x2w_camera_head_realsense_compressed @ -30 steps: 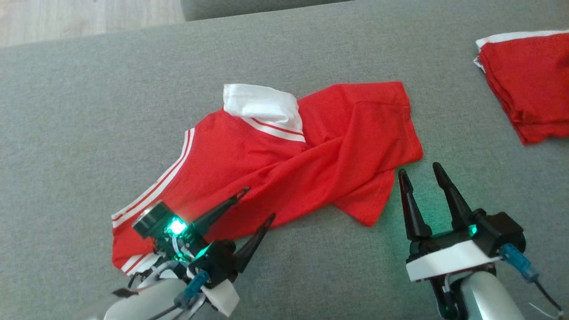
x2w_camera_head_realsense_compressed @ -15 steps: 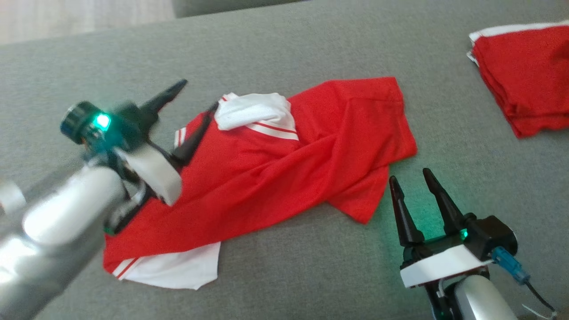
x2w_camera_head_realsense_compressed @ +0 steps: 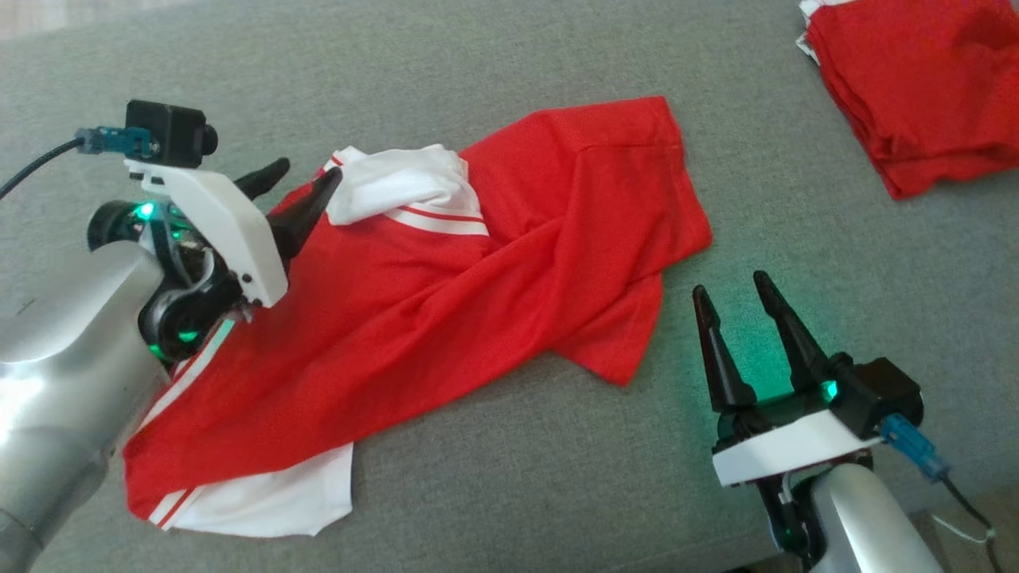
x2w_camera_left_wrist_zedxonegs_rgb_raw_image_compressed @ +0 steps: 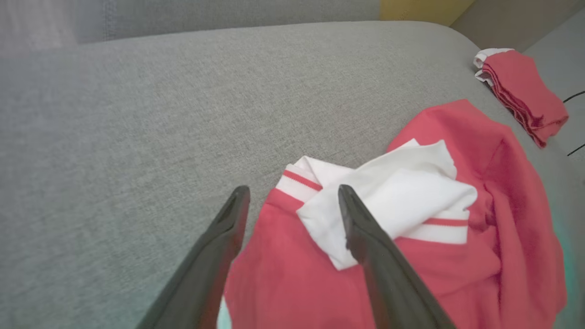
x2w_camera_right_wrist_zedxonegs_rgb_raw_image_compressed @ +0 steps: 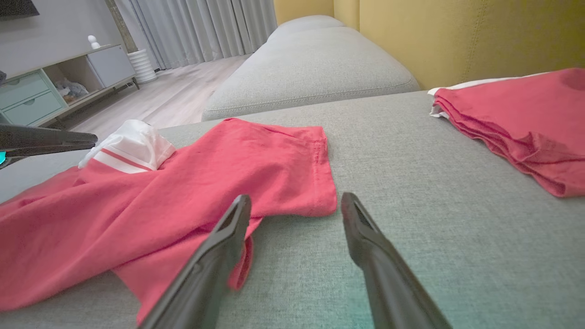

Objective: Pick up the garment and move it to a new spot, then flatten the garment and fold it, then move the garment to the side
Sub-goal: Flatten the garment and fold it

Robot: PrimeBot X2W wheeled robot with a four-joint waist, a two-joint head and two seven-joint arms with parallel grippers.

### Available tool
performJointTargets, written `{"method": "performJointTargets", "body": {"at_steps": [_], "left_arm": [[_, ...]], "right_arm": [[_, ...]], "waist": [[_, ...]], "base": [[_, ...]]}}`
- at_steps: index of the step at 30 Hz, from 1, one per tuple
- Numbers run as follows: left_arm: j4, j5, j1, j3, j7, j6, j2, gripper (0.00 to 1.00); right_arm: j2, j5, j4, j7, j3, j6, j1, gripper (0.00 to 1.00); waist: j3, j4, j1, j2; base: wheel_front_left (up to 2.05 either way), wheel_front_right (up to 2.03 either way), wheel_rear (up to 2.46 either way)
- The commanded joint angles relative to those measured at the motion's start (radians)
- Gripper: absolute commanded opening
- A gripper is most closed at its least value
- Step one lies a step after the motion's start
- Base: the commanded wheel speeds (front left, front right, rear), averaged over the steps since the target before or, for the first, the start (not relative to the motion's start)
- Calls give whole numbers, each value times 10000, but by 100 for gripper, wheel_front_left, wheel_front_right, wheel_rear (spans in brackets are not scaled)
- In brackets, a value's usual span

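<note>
Left gripper [x2w_camera_head_realsense_compressed: 309, 170] gaping, empty, over shirt [x2w_camera_head_realsense_compressed: 446, 318] at bunched white sleeve [x2w_camera_head_realsense_compressed: 398, 179]; best pinch sleeve edge only, pull outward flat. Right gripper [x2w_camera_head_realsense_compressed: 731, 283] also spread, empty.

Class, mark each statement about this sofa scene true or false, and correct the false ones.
1. The shirt lies crumpled on the sofa. True.
2. The left jaws are shut on cloth. False: they stand open by the white sleeve.
3. A folded red pile lies apart from the shirt. True.
4. The right jaws grip the shirt. False: they stand open and empty beside it.
</note>
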Motion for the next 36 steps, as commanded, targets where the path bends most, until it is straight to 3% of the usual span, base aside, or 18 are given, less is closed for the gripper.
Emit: {"method": "performJointTargets", "body": {"at_steps": [1,17,18,24,31,36], "left_arm": [[-172,-196,-488,480,49,-52,309,100],[-757,-950,-454,203,723,-64,671,100],[-802,-978,-455,208,703,-64,676,93],[-1119,-1159,-457,115,834,-64,783,0],[-1604,-1119,-637,57,646,-64,935,0],[-2143,-271,-1094,-88,-356,-65,1025,0]], "right_arm": [[-9,78,-259,-38,149,-7,-177,100],[70,99,-252,-38,131,-7,-239,100],[74,97,-252,-38,122,-7,-238,100],[89,66,-224,-38,73,-7,-201,100],[68,5,-240,-38,4,-7,-248,100],[-35,365,-73,-38,-108,-7,-559,100]], "waist": [[69,-59,-2,0],[198,-189,-2,0],[192,-188,-2,0],[153,-131,-2,0],[78,111,-2,0],[-32,487,-2,0]], "base": [[0,0,0],[0,0,0],[0,0,0],[0,0,0],[0,0,0],[0,0,0]]}}
